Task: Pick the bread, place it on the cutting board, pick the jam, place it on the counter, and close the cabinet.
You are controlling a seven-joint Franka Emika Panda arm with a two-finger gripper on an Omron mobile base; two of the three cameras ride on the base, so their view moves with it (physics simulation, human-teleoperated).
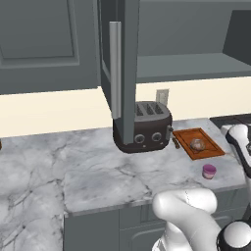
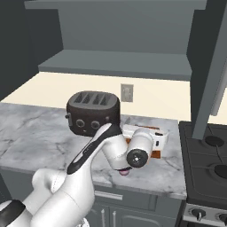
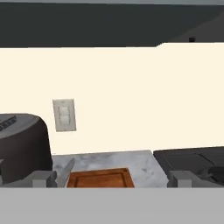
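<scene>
With the bread (image 1: 197, 145) on the cutting board (image 1: 212, 147) and the jam (image 1: 209, 171) on the counter (image 1: 98, 181), we are holding our gripper (image 3: 112, 179) spread wide and empty, the cabinet door (image 1: 123, 68) hanging open at eleven o'clock, long axis upright.

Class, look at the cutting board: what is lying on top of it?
The bread sits on the cutting board, near its middle. In the right base view the arm covers most of the board, so nothing there can be checked.
</scene>
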